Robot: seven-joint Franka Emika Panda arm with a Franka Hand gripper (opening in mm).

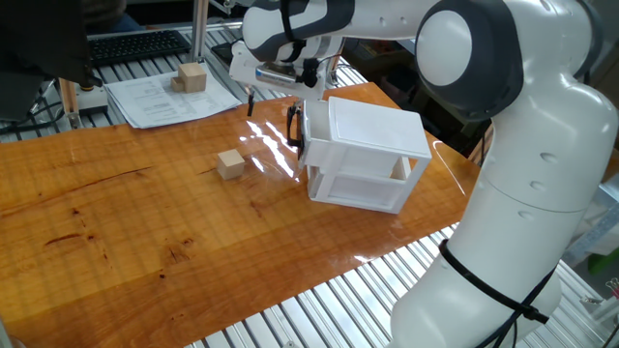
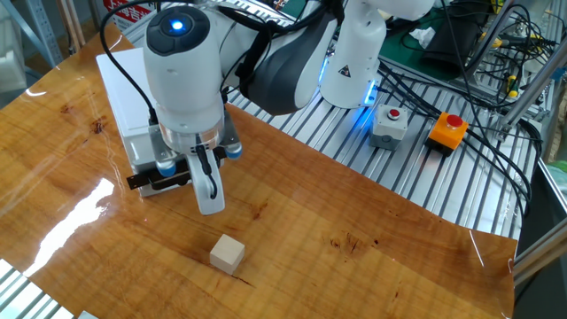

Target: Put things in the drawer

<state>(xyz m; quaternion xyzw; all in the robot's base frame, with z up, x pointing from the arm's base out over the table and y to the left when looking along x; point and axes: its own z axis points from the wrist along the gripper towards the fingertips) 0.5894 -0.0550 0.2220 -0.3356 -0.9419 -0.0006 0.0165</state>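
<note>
Tan wood makes up the nearer cube [image 1: 230,163], which sits alone on the bare desk [image 1: 116,222] left of the white cabinet [image 1: 372,155]; from the other side it lies nearer the camera than the gripper [image 2: 207,191], well apart from it. A second cube [image 1: 191,76] rests on a sheet of paper [image 1: 164,97] at the far left of the desk. The drawer [image 2: 142,158] is partly open, its black bar handle [image 1: 293,130] on the cabinet's left face.

The white arm reaches over the cabinet from the right, its wrist turned so the gripper [image 1: 253,101] points down just in front of the handle. In the other fixed view a blue light glows on top of the wrist, and the handle sticks out just left of the fingers [image 2: 211,197].

Behind the desk stand a keyboard [image 1: 135,44] on one side and, on the other, grey and orange boxes with red buttons [image 2: 454,122] among cables.

The fingers hang above the desk, holding nothing; they are parted wide.
</note>
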